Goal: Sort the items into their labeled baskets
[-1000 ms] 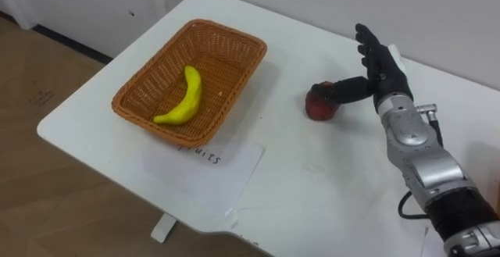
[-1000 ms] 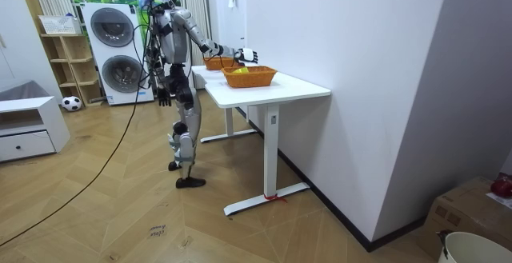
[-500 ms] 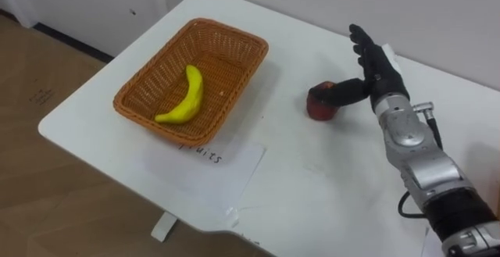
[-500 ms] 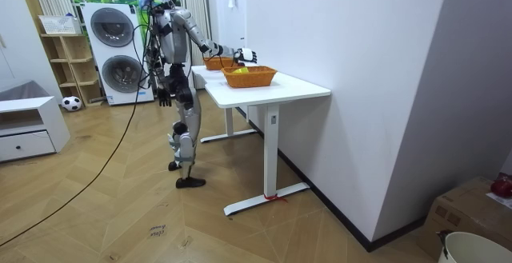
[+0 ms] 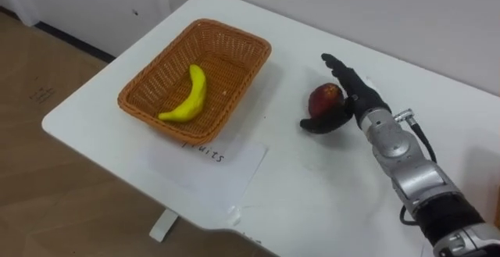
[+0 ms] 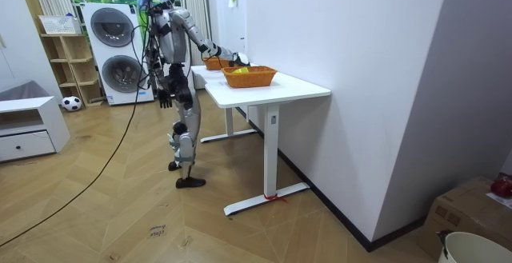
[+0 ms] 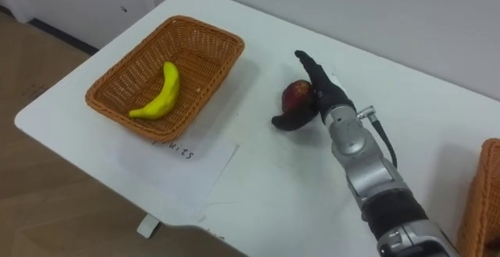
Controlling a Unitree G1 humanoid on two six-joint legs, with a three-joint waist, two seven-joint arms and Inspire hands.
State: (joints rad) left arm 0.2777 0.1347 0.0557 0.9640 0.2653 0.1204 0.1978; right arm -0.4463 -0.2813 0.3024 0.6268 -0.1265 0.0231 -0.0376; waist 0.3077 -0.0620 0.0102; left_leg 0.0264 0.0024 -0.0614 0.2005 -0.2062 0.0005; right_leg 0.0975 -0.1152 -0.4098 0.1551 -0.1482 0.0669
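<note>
A red apple (image 5: 324,98) lies on the white table (image 5: 312,179), to the right of a woven basket (image 5: 160,66) that holds a yellow banana (image 5: 185,94). My right hand (image 5: 353,94) is open at the apple, with straight fingers behind it and the thumb (image 5: 322,123) lying along its near side. The apple rests on the table between them. In the room view I stand at the table's long side with the right arm stretched over it, and my left hand (image 6: 163,97) hangs by my side.
A white sheet of paper with writing (image 5: 207,159) lies under the basket's near edge. A second woven basket (image 7: 480,202) shows at the right edge. The table's near edge and left corner are close to the fruit basket.
My right hand has come down and to the left, from above and beside the apple to cupping it. The thumb now lies in front of the apple. The basket and banana are unmoved.
</note>
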